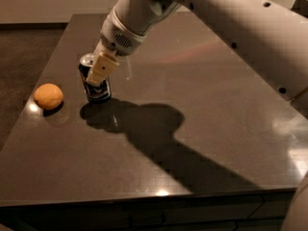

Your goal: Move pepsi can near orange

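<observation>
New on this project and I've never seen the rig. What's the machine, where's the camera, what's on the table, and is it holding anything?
There is one picture from one camera, looking down across a dark table. Where the camera is mounted isn't on record. The thick white limb entering from the upper right is the robot's right arm. At its end is a two-finger gripper with tan fingers, shut on a dark blue can at the table's left side. The can leans a little, and I can't tell whether its base touches the table. An orange lies to the left of the can, with a gap between them. The dark patch is the arm's shadow.
</observation>
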Tool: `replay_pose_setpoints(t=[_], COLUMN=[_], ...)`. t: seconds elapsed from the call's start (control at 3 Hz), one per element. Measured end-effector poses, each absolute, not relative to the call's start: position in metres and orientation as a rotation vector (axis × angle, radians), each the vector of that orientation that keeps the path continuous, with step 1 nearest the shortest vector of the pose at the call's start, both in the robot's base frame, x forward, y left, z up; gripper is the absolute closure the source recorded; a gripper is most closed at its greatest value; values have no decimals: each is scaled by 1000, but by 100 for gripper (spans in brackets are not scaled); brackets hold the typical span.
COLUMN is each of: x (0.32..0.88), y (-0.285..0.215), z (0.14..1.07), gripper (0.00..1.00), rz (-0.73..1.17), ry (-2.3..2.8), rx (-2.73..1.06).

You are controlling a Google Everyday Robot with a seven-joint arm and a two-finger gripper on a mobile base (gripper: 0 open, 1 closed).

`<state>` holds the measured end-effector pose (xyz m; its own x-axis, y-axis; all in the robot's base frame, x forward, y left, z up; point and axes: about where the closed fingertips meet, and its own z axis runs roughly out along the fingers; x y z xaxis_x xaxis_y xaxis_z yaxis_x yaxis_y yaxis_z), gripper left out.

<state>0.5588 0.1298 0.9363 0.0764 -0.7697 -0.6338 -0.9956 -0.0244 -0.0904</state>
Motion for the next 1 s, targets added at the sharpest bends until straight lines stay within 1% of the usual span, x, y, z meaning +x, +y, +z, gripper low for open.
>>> replay_pose_setpoints(t=[0.33, 0.67, 1.0], x=[564, 566, 567], y=[145, 149, 152], z=[927, 919, 914], gripper=[100, 100, 85], rz=[594, 593, 594], ry=[1716, 1703, 1694], rx=[-1866, -1881, -1890])
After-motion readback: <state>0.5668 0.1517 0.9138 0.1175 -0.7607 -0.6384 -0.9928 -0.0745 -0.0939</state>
